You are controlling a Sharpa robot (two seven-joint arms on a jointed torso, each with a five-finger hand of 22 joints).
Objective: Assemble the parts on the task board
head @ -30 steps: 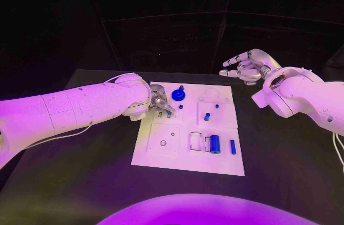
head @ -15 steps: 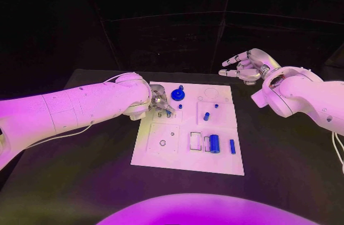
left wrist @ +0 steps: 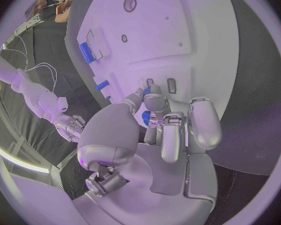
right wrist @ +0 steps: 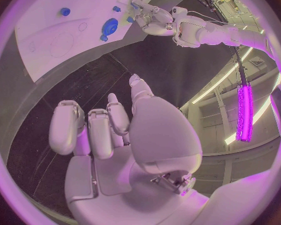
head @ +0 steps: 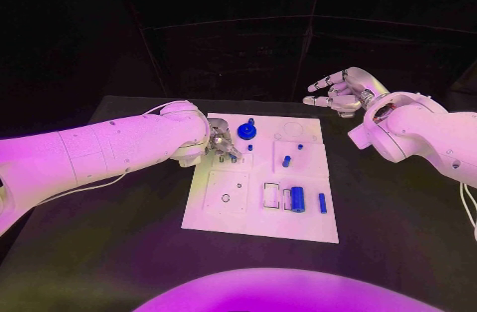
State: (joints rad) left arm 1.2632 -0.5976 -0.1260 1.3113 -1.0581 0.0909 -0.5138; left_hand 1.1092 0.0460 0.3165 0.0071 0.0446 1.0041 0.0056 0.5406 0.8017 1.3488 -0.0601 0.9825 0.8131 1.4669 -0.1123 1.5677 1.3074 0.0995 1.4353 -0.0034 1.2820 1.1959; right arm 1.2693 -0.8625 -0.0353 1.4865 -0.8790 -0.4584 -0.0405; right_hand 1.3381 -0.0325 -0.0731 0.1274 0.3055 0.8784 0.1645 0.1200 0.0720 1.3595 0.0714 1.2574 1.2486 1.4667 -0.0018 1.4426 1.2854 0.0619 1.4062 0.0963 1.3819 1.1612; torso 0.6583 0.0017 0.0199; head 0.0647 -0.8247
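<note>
While one board (head: 260, 215) lies mid-table, two hands are present: the left hand (head: 220, 143) sits over the board's far-left corner, fingertips closed round a small blue part (left wrist: 147, 118); the right hand (head: 341, 91) hovers beyond the far-right corner, fingers apart, empty. About seven blue parts are countable. Nothing has moved since the earlier frames.

Left robot hand (head: 220, 144) reaches low with fingers bunched; right robot hand (head: 340, 91) hovers raised, fingers apart.

light: violet-magenta wash, dim room behind
glare: white arms and task board (head: 260, 181) bloom bright
source: glowing strip lamp (right wrist: 243, 112)
edges: wrist circles bend straight lines
</note>
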